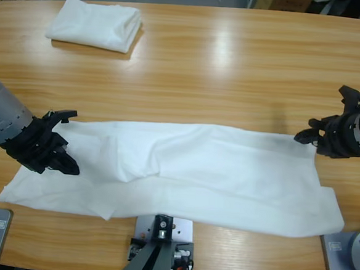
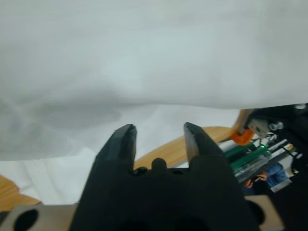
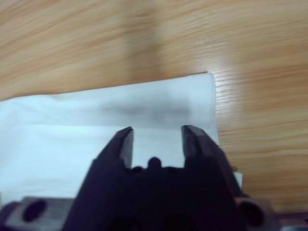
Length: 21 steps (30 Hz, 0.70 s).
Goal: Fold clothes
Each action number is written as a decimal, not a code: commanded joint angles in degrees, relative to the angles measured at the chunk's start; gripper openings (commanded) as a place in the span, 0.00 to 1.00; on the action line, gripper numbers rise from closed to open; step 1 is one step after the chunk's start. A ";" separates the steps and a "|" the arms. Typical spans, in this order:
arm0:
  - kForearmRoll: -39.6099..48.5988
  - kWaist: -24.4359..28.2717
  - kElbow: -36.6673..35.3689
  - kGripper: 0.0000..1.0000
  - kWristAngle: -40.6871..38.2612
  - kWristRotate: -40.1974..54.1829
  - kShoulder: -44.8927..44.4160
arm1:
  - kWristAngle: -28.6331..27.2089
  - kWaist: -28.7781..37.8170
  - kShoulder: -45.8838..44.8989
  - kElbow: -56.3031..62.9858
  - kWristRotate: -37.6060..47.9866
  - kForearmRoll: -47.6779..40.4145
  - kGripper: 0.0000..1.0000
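Note:
A white T-shirt (image 1: 190, 173) lies stretched out long across the near half of the wooden table (image 1: 234, 71), with soft creases left of its middle. My left gripper (image 1: 65, 142) is at the shirt's left end, low over the cloth. In the left wrist view this gripper (image 2: 159, 132) is open, with white cloth (image 2: 154, 62) ahead and nothing between the jaws. My right gripper (image 1: 313, 133) is at the shirt's far right corner. In the right wrist view it (image 3: 156, 134) is open above that corner of the cloth (image 3: 144, 110), not holding it.
A second white T-shirt (image 1: 96, 24), folded into a neat rectangle, rests at the back left of the table. Bare wood stretches between it and the spread shirt, and along the right side of the table.

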 commanded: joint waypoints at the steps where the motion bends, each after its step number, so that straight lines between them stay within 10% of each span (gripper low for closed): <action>1: -0.54 -2.78 3.43 0.00 5.50 -3.14 -0.05 | 1.81 -0.67 1.77 1.15 -1.08 -1.67 0.00; 21: 0.16 -7.22 2.58 0.00 7.82 -8.77 7.86 | 3.41 1.08 12.18 2.24 -1.75 -5.91 0.00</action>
